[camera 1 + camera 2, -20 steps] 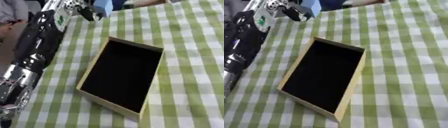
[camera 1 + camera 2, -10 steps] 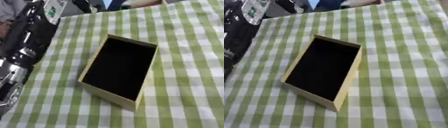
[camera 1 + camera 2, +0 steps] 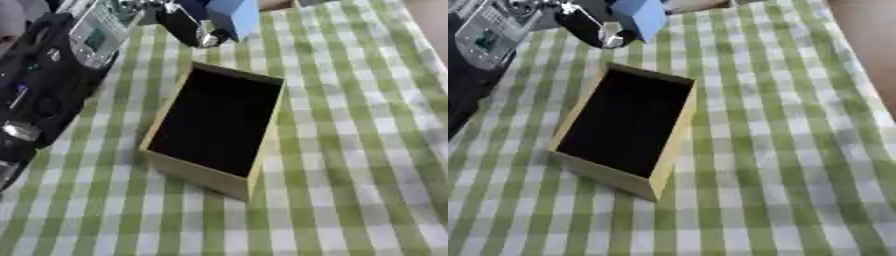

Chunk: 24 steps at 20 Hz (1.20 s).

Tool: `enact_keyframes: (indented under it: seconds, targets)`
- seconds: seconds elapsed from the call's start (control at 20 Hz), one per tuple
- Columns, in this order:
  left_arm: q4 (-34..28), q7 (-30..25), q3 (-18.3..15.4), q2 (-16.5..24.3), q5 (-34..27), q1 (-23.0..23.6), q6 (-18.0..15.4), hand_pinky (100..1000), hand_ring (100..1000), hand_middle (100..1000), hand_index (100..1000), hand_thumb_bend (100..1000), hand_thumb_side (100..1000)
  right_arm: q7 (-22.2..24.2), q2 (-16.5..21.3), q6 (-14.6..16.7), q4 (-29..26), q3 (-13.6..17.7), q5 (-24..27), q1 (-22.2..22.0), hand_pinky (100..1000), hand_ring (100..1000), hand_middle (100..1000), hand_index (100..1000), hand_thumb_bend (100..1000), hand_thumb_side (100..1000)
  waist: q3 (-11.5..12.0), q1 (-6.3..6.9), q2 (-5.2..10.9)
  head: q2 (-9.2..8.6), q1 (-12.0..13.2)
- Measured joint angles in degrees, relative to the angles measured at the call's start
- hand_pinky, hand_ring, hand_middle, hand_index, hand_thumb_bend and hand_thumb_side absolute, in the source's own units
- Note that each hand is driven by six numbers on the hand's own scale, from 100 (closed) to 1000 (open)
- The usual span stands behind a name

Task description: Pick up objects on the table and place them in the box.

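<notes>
An open tan box [image 3: 198, 176] with a black inside lies askew on the green-and-white checked cloth [image 3: 350, 150]. Nothing shows inside it. My left hand [image 3: 187, 26] is at the top of the view, just beyond the box's far end, its dark fingers curled on a blue block [image 3: 234, 15]. The block hangs above the cloth, close to the box's far right corner. In the right eye view the same block [image 3: 640, 16] shows beside the fingers [image 3: 588, 29]. My right hand shows in neither view.
My left arm [image 3: 44, 90], black with a silver forearm plate [image 3: 98, 31], runs down the left side next to the box. The table's right edge [image 3: 852, 45] meets brown floor at the upper right. Checked cloth spreads right of and in front of the box.
The whole picture has shifted, so the camera has moved. My left hand, almost out of the picture half a second ago, now shows at the top with the blue block.
</notes>
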<state>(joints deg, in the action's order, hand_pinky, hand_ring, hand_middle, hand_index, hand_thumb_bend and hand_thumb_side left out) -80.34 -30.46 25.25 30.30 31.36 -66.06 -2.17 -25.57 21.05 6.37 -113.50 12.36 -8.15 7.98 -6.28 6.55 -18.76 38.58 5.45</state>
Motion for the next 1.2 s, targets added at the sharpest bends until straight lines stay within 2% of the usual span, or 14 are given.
enact_keyframes:
  seconds: [0.25, 0.45, 0.75, 1.2]
  targets:
    - [-7.0, 0.1, 0.9, -0.3, -3.7, 4.6, 4.4, 562, 515, 574, 674, 152, 186, 0.0, 0.0, 0.0, 0.0, 0.0, 0.1, -0.5, 664, 711, 622, 813, 100, 1000, 0.8, -1.28, 0.79, 1.24, -1.2]
    - [-10.9, 0.4, 1.4, -1.5, -3.3, 7.2, 5.9, 575, 527, 576, 680, 172, 186, -0.2, -0.1, 0.0, 0.0, 0.0, 0.1, -0.7, 664, 712, 622, 812, 100, 1000, 1.4, -1.82, 1.13, 1.72, -1.8]
    - [-12.0, -0.2, 2.5, -2.1, 0.5, 9.4, 5.2, 573, 525, 571, 672, 203, 194, -0.3, -0.1, 0.0, 0.0, 0.1, 0.2, -0.9, 663, 712, 623, 812, 100, 1000, 1.7, -2.26, 1.18, 2.71, -2.1]
    - [-12.0, -0.1, 4.4, -2.1, 5.1, 12.8, 2.7, 586, 540, 575, 677, 237, 199, -0.5, -0.2, -0.1, 0.0, 0.3, 0.2, -0.9, 662, 712, 623, 810, 100, 1000, 1.7, -2.56, 1.18, 2.72, -2.7]
